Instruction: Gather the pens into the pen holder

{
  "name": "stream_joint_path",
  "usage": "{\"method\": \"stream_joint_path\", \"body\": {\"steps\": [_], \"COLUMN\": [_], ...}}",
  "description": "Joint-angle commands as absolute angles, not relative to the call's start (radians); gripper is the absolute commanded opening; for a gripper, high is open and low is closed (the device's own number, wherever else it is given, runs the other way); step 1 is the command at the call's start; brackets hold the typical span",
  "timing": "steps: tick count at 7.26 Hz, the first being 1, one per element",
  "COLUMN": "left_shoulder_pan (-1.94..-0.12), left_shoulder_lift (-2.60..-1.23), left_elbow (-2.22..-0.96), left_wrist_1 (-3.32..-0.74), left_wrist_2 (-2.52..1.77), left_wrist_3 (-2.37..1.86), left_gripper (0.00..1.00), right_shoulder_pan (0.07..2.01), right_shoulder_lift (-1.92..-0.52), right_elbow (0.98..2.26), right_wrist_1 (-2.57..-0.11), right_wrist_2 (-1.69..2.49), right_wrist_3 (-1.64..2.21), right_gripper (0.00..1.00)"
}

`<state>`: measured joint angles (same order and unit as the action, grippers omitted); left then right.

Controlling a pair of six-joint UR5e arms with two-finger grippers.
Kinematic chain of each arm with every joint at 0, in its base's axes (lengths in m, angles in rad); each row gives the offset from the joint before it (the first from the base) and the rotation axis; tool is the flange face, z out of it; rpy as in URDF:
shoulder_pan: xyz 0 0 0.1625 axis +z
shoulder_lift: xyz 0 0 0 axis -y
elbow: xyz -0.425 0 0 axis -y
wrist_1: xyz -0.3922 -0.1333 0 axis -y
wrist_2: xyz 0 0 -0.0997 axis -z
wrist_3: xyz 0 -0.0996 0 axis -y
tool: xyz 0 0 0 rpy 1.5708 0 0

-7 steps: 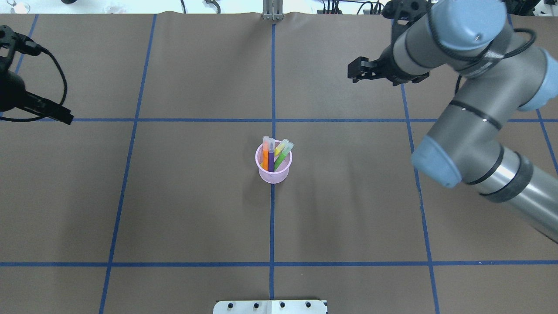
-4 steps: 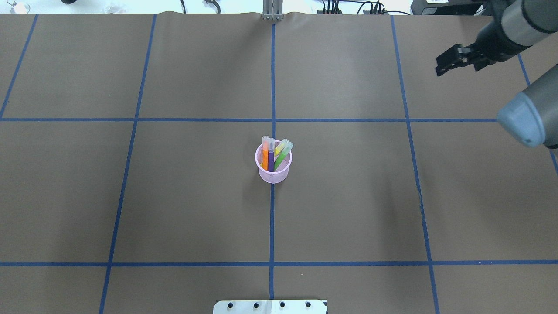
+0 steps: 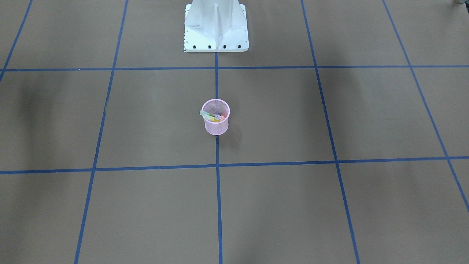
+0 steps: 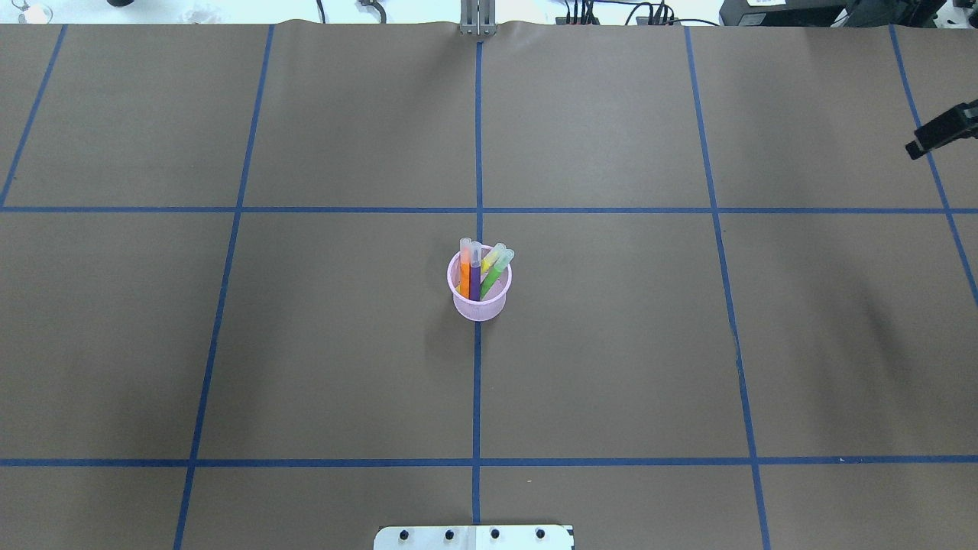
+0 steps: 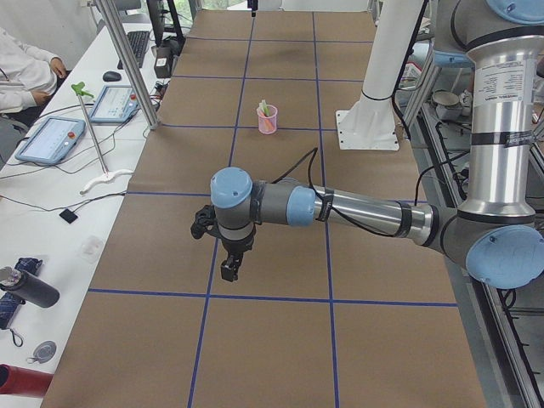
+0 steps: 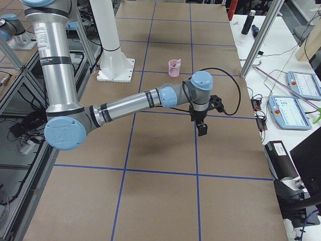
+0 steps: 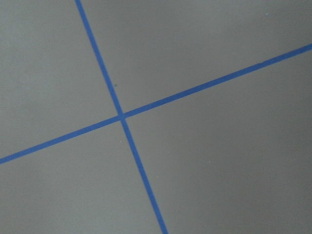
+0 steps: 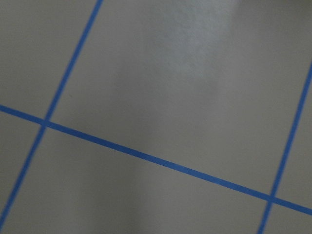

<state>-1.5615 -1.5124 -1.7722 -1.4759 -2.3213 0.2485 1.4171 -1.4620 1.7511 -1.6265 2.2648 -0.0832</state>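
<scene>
The pink mesh pen holder (image 4: 479, 299) stands upright at the table's centre on a blue tape line. Several pens (image 4: 475, 271) in orange, purple, yellow and green stand inside it, caps up. It also shows in the front view (image 3: 216, 126), with the pens (image 3: 214, 117) inside. No pen lies on the table. Only the tip of my right gripper (image 4: 921, 145) shows, at the overhead view's right edge, far from the holder; I cannot tell if it is open. My left gripper (image 5: 229, 268) hangs over bare table, far from the holder (image 5: 267, 121); I cannot tell its state.
The brown table cover carries a blue tape grid. A white post on a plate stands behind the holder. Benches with tablets (image 5: 53, 140) and bottles line the table's far long side. Both wrist views show only table and tape.
The right arm has swung out to the right, so only its gripper tip stays in the overhead view. The left gripper has left that view. Holder and pens have not moved.
</scene>
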Motion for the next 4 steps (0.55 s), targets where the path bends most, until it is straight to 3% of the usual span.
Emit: {"method": "stream_joint_path", "body": {"steps": [1, 4], "left_shoulder_pan": [-1.606, -1.608], "left_shoulder_lift": [-1.468, -1.431], "left_elbow": [-1.753, -1.77], "left_wrist_1": [-1.477, -1.483], "left_wrist_2": [-2.327, -2.368], "left_wrist_3": [0.229, 0.198], "left_gripper": [1.0, 1.0], "right_shoulder_pan": [1.529, 1.563], "right_shoulder_lift": [-1.555, -1.652], "right_elbow": [1.7, 1.698], "right_wrist_1": [-1.683, -1.672], "right_wrist_2": [2.269, 2.256], "right_wrist_3": [-0.245, -0.247], "right_gripper": [0.99, 0.99]}}
